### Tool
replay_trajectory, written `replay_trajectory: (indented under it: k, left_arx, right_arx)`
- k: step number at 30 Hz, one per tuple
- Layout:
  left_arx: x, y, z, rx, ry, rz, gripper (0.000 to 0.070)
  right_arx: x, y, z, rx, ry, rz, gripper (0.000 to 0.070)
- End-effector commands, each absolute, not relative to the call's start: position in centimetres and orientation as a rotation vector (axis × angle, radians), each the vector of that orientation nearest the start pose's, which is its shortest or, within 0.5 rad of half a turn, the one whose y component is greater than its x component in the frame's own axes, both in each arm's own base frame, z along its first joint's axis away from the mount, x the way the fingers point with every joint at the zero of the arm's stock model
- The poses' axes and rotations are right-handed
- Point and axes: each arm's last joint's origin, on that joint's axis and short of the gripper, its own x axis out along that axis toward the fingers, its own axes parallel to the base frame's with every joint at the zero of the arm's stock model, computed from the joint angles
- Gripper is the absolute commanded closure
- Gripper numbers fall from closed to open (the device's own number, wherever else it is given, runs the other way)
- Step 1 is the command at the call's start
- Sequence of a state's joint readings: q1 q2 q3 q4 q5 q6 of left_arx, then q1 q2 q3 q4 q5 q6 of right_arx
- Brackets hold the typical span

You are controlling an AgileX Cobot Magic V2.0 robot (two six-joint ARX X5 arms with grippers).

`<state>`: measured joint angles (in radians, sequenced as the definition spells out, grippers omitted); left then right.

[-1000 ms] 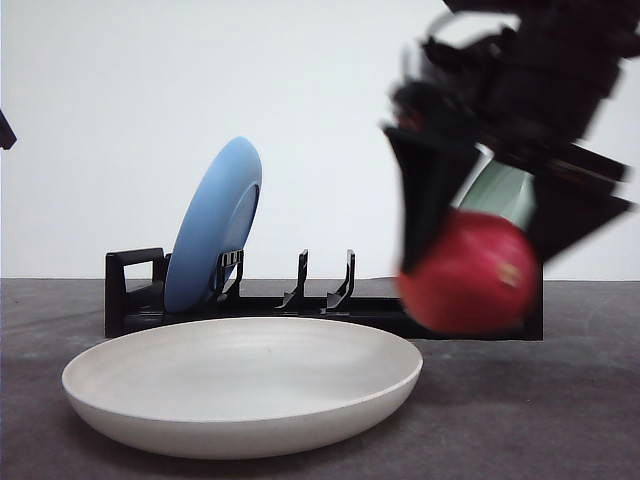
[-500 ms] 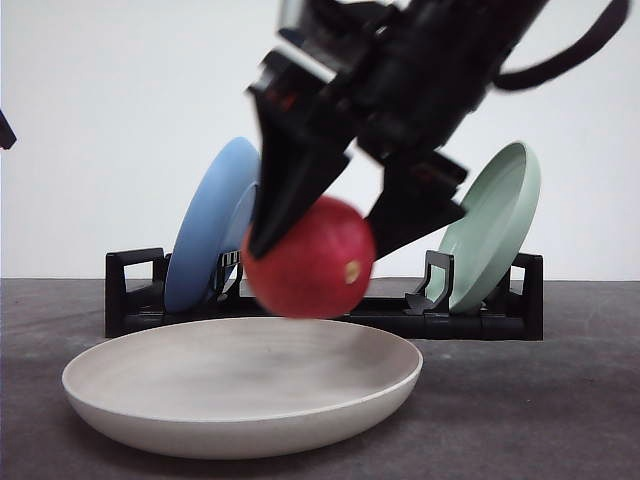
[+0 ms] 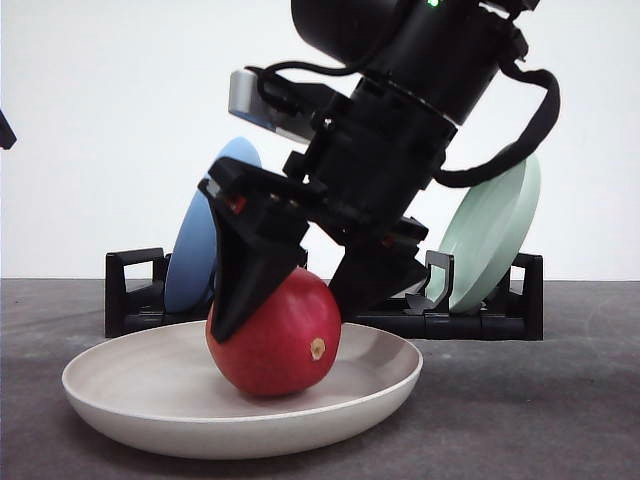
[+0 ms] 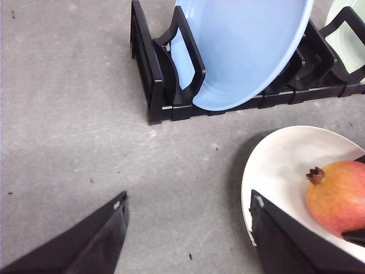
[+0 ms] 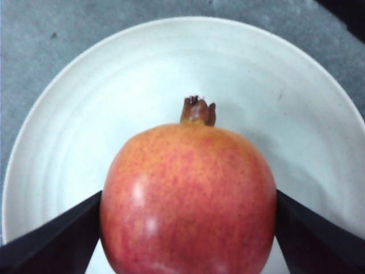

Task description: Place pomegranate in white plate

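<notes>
Right gripper (image 3: 290, 310) has its jaws clamped on the pomegranate (image 3: 275, 335), which sits in the white plate (image 3: 120, 395). Left gripper (image 4: 188, 228) hangs over the bench (image 4: 68, 114), jaws spread wide, holding nothing.

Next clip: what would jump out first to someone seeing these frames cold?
The red pomegranate, sitting in the white plate at the front of the table with the right gripper shut on its sides. Behind it a black dish rack holds a blue plate on edge on the left and a pale green plate on the right. The left gripper hangs open over the bare grey table beside the plate.
</notes>
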<state>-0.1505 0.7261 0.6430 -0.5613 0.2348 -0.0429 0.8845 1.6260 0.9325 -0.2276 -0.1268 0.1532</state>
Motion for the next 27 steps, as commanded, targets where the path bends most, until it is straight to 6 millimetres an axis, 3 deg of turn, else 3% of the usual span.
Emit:
replay_trajectory:
  k: [1, 4, 8, 11, 20, 27]
  left_arx:
    - [14.7, -2.9, 26.3, -0.068, 0.645, -0.361, 0.0306]
    - [14.7, -2.9, 26.3, -0.068, 0.645, -0.361, 0.0306]
    - [14.7, -2.9, 26.3, -0.068, 0.646, -0.361, 0.0306]
    - [14.7, -2.9, 26.3, -0.068, 0.646, -0.361, 0.0306]
    - [14.7, -2.9, 26.3, -0.068, 0.646, -0.361, 0.0306]
    - [14.7, -2.9, 26.3, -0.068, 0.645, -0.361, 0.0306]
  right_arx:
    - [19.9, 25.6, 18.0, -0.234, 0.944, 0.877, 0.0189]
    - [19.9, 25.6, 18.0, -0.234, 0.944, 0.879, 0.0178]
    - [19.9, 25.6, 18.0, -0.225, 0.946, 0.882, 0.0080]
    - [20.1, 25.7, 18.6, -0.211, 0.944, 0.874, 0.0072]
    - [19.7, 24.4, 24.0, -0.147, 0.729, 0.878, 0.0074]
    - [19.0, 21.0, 26.3, -0.082, 0.614, 0.835, 0.0076]
